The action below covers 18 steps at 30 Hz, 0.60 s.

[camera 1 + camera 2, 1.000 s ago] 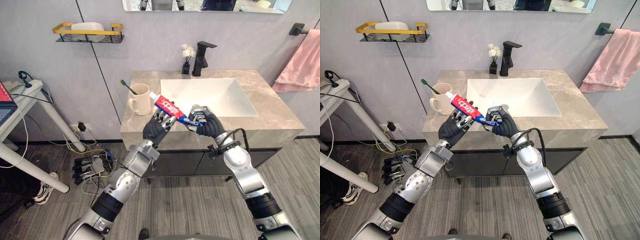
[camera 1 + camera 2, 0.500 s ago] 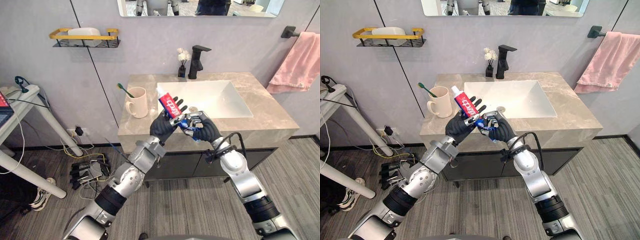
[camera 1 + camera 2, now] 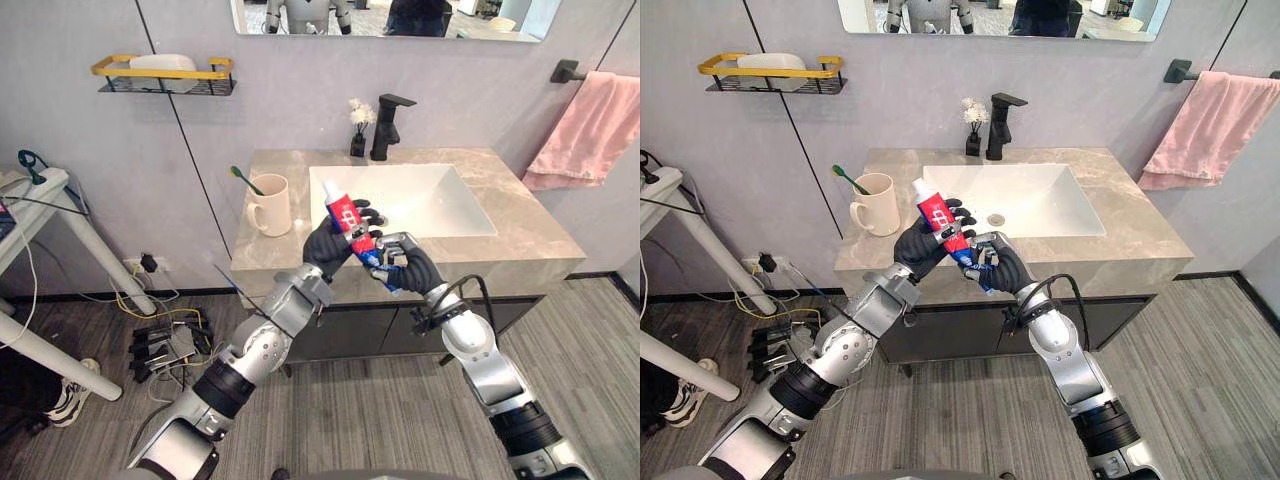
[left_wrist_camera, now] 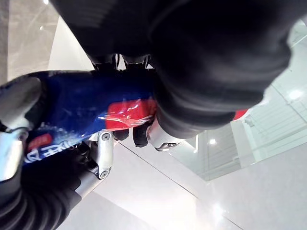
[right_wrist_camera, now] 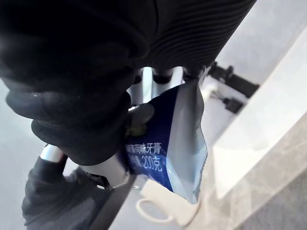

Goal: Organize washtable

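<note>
We hold the toothpaste tube (image 3: 346, 214) cap-up above the front edge of the surface (image 3: 530, 236): left hand (image 3: 325, 246) fingers curled round its middle, right hand (image 3: 412, 268) fingers pinching its crimped tail. If either releases early, it could slip to the floor (image 3: 390, 410), short of the mug (image 3: 273, 206).

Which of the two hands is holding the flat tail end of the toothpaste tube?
The right hand: it grips the blue flat end of the toothpaste tube, while the left hand holds the tube higher up, on its red part nearer the white cap.
</note>
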Motion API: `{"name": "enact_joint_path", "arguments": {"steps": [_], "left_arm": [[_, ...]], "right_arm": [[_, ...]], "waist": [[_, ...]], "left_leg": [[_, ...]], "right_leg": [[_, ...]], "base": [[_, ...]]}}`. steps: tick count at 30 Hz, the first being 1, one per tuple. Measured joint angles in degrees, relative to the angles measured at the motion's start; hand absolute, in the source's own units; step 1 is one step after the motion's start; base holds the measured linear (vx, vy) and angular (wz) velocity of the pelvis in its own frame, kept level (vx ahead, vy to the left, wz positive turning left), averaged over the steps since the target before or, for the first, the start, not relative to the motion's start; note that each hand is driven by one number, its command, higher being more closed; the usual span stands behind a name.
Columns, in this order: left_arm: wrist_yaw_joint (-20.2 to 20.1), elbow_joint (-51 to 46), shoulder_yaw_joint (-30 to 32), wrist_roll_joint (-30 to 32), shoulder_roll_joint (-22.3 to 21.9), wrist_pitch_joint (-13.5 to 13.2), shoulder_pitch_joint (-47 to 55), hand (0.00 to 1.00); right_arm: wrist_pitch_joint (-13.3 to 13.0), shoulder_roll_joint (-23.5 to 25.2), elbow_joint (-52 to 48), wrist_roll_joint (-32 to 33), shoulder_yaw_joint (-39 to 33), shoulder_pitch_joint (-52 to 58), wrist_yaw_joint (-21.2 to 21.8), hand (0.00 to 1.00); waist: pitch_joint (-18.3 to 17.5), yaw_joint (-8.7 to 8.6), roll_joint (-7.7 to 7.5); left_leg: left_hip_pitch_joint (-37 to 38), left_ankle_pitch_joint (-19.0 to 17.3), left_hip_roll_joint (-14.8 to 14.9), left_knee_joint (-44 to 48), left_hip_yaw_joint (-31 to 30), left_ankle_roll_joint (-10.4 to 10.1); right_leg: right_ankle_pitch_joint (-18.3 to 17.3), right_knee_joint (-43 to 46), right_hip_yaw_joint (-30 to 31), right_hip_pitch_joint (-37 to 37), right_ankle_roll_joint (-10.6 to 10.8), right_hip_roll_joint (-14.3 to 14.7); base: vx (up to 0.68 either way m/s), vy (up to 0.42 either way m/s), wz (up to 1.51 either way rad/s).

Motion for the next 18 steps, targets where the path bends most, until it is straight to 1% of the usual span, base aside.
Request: {"name": "enact_joint_path", "arguments": {"steps": [3, 8, 11, 13, 14, 15, 17, 18], "left_arm": [[0.0, 0.0, 0.0, 1.2, -0.1, 0.0, -0.1, 1.0], [0.0, 0.8, 0.9, 2.3, 0.2, 0.0, -0.7, 1.0], [-0.1, 1.2, 2.7, 4.0, 0.1, 0.0, -1.4, 1.0], [-0.2, 1.2, 4.3, 4.5, 0.3, 0.0, -2.9, 1.0], [-0.1, 1.3, 5.9, 4.7, 0.5, -0.1, -3.7, 1.0], [-0.1, 1.4, 6.7, 5.2, 0.8, -0.1, -4.2, 1.0], [0.0, 2.7, 9.3, 6.2, 2.8, -0.4, -6.9, 1.0], [0.1, 3.0, 9.8, 6.5, 3.5, -0.4, -7.7, 1.0]], "right_arm": [[0.8, 0.1, 0.4, 0.0, 0.1, 0.0, 1.0, 0.0], [1.3, 0.1, 2.1, 0.7, 0.3, 0.2, 1.2, 0.0], [2.4, 1.3, 2.4, 2.9, -0.4, 0.9, 1.6, 0.0], [2.8, 3.1, 3.3, 5.4, -0.8, 3.8, 2.5, 0.0], [3.4, 4.9, 4.8, 8.7, -0.7, 5.6, 2.8, 0.0], [3.8, 5.9, 5.6, 10.5, -0.7, 6.7, 3.1, 0.0], [5.0, 8.0, 7.9, 15.7, -0.2, 10.9, 4.0, 0.0], [5.0, 8.1, 8.2, 16.6, 0.0, 11.8, 4.4, 0.0]], "waist": [[0.0, 0.01, -0.42], [0.1, 0.01, -1.09], [0.1, -0.04, -1.26], [0.1, 0.08, -1.3], [0.1, 0.11, -1.3], [0.1, 0.07, -1.3], [0.1, -0.04, -1.32], [0.1, -0.04, -1.32]], "left_leg": [[0.0, 0.0, 0.2, 0.0, 0.4, 0.0], [0.2, -0.1, 0.5, 0.0, 1.4, -0.1], [0.2, -0.1, 0.6, 0.0, 1.9, -0.2], [0.2, -0.2, 0.7, 0.0, 2.3, -0.2], [0.4, -0.2, 0.8, 0.0, 2.9, -0.3], [0.5, -0.3, 0.9, 0.0, 3.1, -0.4], [0.5, -0.4, 1.1, 0.0, 3.8, -0.5], [0.5, -0.4, 1.2, 0.0, 4.1, -0.6]], "right_leg": [[0.1, 0.0, 0.4, 0.0, -0.1, 0.2], [0.3, 0.0, 1.5, -0.4, -0.3, 0.5], [0.4, 0.1, 2.0, -1.0, -0.4, 0.6], [0.5, 0.1, 2.4, -1.1, -0.5, 0.7], [0.6, 0.1, 3.0, -1.1, -0.5, 0.8], [0.7, 0.0, 3.1, -1.2, -0.6, 0.9], [0.9, -0.2, 3.7, -1.7, -0.8, 1.1], [0.9, -0.3, 4.2, -2.0, -0.9, 1.2]], "base": [[-0.02, -0.011, -0.06], [-0.02, -0.012, -0.11], [-0.03, -0.008, -0.1], [-0.01, -0.008, -0.11], [-0.01, -0.009, -0.15], [-0.01, -0.01, -0.17], [-0.05, -0.015, -0.19], [-0.05, -0.023, -0.27]]}}
